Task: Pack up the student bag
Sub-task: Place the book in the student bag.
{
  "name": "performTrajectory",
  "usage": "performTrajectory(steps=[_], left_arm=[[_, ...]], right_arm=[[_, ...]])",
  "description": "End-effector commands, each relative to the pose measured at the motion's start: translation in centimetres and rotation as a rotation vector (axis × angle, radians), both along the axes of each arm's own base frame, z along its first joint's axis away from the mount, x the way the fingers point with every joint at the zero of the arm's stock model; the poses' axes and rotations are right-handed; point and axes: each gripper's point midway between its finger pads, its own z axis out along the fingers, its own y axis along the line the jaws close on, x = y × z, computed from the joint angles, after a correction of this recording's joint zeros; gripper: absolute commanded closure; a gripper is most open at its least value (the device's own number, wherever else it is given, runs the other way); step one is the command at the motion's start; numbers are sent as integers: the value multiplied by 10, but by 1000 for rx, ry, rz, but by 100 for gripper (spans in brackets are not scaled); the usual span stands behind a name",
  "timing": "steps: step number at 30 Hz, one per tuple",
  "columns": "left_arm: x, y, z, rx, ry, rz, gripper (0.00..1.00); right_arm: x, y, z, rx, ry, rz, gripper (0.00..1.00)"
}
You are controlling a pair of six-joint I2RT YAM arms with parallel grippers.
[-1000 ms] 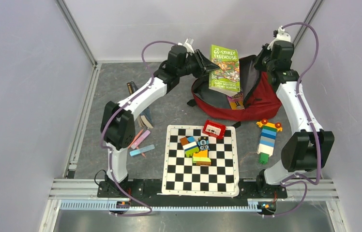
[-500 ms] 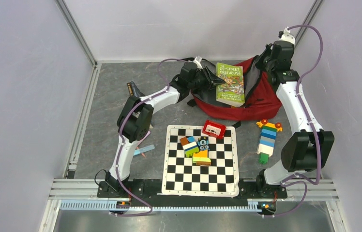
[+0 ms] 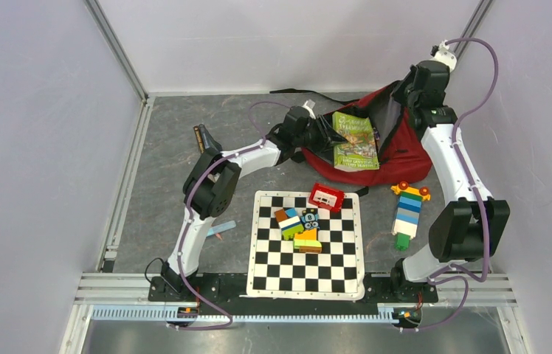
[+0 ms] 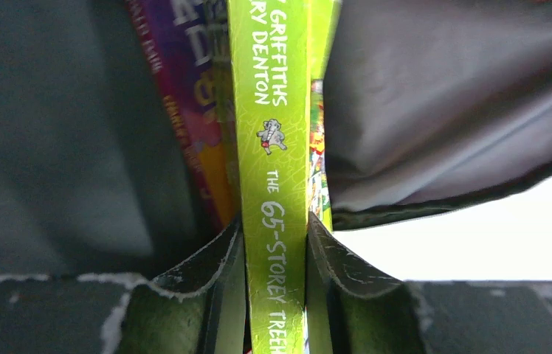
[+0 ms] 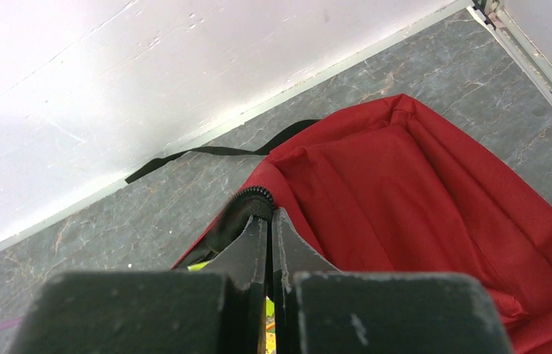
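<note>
The student bag [image 3: 406, 158], dark red with grey lining, lies open at the back right. My left gripper [image 3: 330, 134] is shut on the spine of a green book, "The 65-Storey Treehouse" [image 3: 355, 141], holding it in the bag's mouth. In the left wrist view the green spine [image 4: 273, 147] sits between my fingers, with a purple book [image 4: 184, 96] beside it inside the grey lining [image 4: 443, 96]. My right gripper [image 3: 406, 92] is shut on the bag's upper zipper edge [image 5: 254, 203], holding the red flap [image 5: 421, 206] up.
A black-and-white checkered board [image 3: 308, 243] lies in front with a small red toy box [image 3: 326, 197] and coloured blocks [image 3: 299, 227] on it. A block tower [image 3: 407, 214] lies at the right. A dark book [image 3: 203, 136] and pens [image 3: 218, 231] lie at the left.
My left gripper has carried the green book down and to the right, from upright above the bag to lying in its mouth. The right gripper has lifted the flap slightly further back.
</note>
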Motion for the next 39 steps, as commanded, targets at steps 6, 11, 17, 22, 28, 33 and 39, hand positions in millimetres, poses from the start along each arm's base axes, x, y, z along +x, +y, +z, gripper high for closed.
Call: performTrajectory(steps=[6, 11, 17, 22, 28, 33, 39], left_arm=[[-4, -11, 30, -55, -50, -23, 98], [21, -20, 36, -65, -81, 38, 98], [51, -31, 16, -63, -11, 134, 98], [61, -42, 5, -61, -14, 164, 98], [65, -52, 4, -84, -10, 185, 98], [56, -60, -29, 38, 68, 199, 98], [27, -64, -74, 180, 198, 166, 90]], right_arm=[[18, 2, 61, 38, -207, -6, 100], [2, 5, 45, 35, -178, 16, 100], [-11, 19, 36, 61, -161, 67, 100], [-15, 45, 40, 61, -162, 130, 100], [-16, 80, 50, 64, -176, 207, 100], [-9, 97, 61, 73, -196, 239, 100], [-6, 102, 60, 74, -193, 247, 100]])
